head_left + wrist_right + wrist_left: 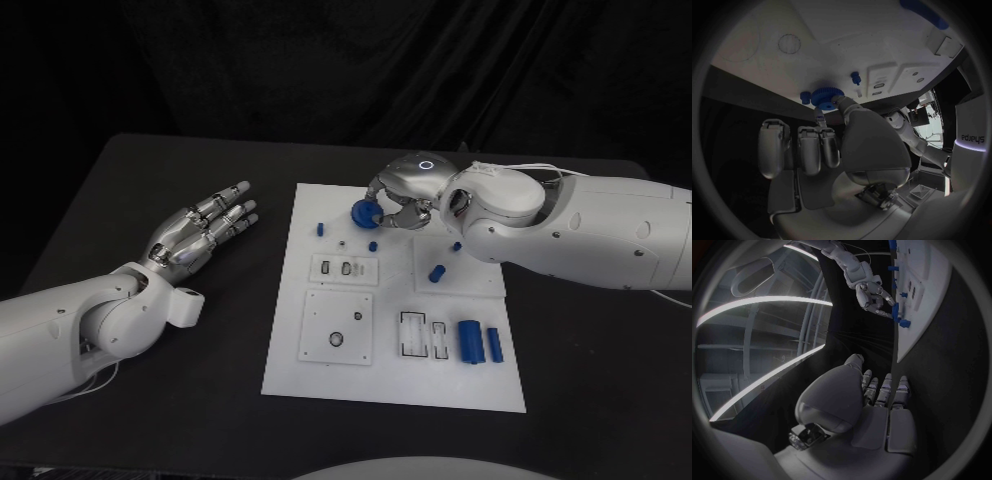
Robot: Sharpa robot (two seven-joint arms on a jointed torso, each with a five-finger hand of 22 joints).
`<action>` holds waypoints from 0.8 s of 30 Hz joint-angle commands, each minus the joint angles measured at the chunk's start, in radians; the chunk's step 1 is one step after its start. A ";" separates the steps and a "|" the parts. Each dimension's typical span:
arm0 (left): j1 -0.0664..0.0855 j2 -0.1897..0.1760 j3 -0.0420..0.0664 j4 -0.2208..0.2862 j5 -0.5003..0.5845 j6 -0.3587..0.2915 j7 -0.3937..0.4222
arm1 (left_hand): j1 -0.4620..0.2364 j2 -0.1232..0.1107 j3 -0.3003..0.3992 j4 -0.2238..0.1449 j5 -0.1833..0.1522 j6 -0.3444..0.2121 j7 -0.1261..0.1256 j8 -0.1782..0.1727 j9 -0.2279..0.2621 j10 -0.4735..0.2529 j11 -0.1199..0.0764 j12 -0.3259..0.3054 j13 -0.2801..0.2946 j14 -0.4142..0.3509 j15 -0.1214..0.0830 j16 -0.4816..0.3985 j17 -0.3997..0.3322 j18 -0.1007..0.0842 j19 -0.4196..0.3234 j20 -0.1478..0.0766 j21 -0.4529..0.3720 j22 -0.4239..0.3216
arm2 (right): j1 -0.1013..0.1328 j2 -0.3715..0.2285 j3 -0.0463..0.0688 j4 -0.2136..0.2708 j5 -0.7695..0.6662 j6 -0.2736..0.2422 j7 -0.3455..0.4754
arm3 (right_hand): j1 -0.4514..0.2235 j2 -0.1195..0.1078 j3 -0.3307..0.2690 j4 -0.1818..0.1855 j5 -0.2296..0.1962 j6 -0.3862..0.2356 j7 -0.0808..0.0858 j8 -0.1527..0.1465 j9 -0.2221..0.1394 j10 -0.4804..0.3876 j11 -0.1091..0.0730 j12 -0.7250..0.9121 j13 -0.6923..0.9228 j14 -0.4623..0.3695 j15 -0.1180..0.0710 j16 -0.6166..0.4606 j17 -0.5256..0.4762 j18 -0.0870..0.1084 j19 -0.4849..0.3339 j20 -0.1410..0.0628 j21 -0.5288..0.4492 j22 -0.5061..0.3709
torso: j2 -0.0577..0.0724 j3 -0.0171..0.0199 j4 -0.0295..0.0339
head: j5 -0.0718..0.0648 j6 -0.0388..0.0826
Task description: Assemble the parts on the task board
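Observation:
The white task board (433,385) lies in the middle of the black table. My right hand (404,203) hovers over its far edge and pinches a round blue gear (365,214) between thumb and a finger. In the right wrist view the toothed gear (826,95) sits at the thumb tip, just off the board (767,55), with a small blue peg (856,77) standing beside it. My left hand (202,230) hangs flat over the table left of the board, fingers spread and holding nothing. The left wrist view shows that hand (876,395) and the right hand (873,295) beyond it.
Small blue pegs stand on the board's far half (319,229) (372,245) (438,271). Two blue cylinders (470,340) (495,345) lie near its right edge beside narrow slots (415,333). A square plate with a round hole (336,327) sits on the near left.

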 commanded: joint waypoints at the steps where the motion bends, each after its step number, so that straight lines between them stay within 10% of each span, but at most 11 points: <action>1: -0.003 0.001 0.001 0.000 0.000 0.015 0.126 | 0.008 -0.003 0.007 0.000 0.004 -0.007 0.003 -0.006 -0.001 0.000 0.005 0.006 0.001 -0.002 0.005 0.004 -0.001 0.017 -0.001 0.006 0.005 -0.001 | -0.007 0.003 -0.001 -0.004 -0.009 0.043 -0.009 | -0.013 -0.001 0.011 -0.002 -0.010 -0.023 0.003 -0.027 0.452 0.106 0.011 0.003 0.263 0.105 0.012 0.003 0.263 0.005 -0.001 0.009 -0.007 0.168 | 0.000 0.0002 -0.0004 | 0.002 -0.002; 8: -0.005 0.001 0.001 -0.001 0.000 0.017 0.125 | 0.008 -0.002 0.010 -0.002 0.004 -0.008 0.005 -0.006 -0.001 -0.001 0.005 0.006 0.001 -0.003 0.006 0.003 -0.001 0.017 -0.002 0.006 0.005 -0.001 | -0.009 0.005 -0.001 -0.009 -0.009 0.058 -0.015 | -0.022 -0.011 0.032 -0.012 -0.048 -0.118 0.014 -0.114 0.397 0.106 0.020 0.003 0.263 0.105 0.021 0.003 0.263 0.012 -0.018 0.017 -0.035 0.156 | 0.000 0.0001 -0.0001 | 0.001 -0.005; 15: -0.006 0.000 0.001 -0.002 0.000 0.017 0.124 | 0.008 -0.002 0.010 -0.002 0.004 -0.008 0.005 -0.006 -0.001 -0.001 0.005 0.006 0.001 -0.003 0.006 0.003 -0.001 0.017 -0.002 0.006 0.005 -0.001 | -0.010 0.006 -0.001 -0.011 -0.009 0.068 -0.020 | -0.026 -0.006 0.027 -0.026 -0.142 -0.283 0.016 -0.123 0.307 0.106 0.023 0.003 0.263 0.103 0.024 -0.001 0.260 0.024 -0.047 0.022 -0.084 0.133 | 0.000 0.0001 -0.0001 | 0.000 -0.006; 18: -0.007 0.000 0.001 -0.002 0.000 0.017 0.124 | 0.008 -0.002 0.010 -0.002 0.004 -0.008 0.005 -0.006 -0.001 -0.001 0.005 0.006 0.001 -0.003 0.006 0.003 -0.001 0.017 -0.002 0.006 0.005 -0.001 | -0.010 0.006 -0.001 -0.011 -0.009 0.067 -0.019 | -0.029 -0.001 0.017 -0.028 -0.183 -0.492 0.008 -0.136 0.190 0.106 0.018 0.003 0.263 0.096 0.022 -0.012 0.248 0.028 -0.059 0.021 -0.105 0.124 | 0.000 0.0002 -0.0004 | 0.001 -0.007; 24: -0.008 -0.001 0.001 -0.003 0.000 0.018 0.124 | 0.008 -0.003 0.012 -0.003 0.003 -0.006 0.007 -0.006 -0.001 -0.001 0.005 0.006 0.001 -0.003 0.006 0.003 -0.001 0.017 -0.002 0.007 0.005 -0.001 | -0.010 0.005 -0.001 -0.013 -0.009 0.053 -0.011 | -0.036 0.007 0.007 -0.022 -0.204 -0.536 0.003 -0.138 0.154 0.106 0.014 0.003 0.263 0.090 0.018 -0.024 0.236 0.032 -0.067 0.017 -0.122 0.117 | 0.000 0.0002 0.0000 | 0.000 -0.008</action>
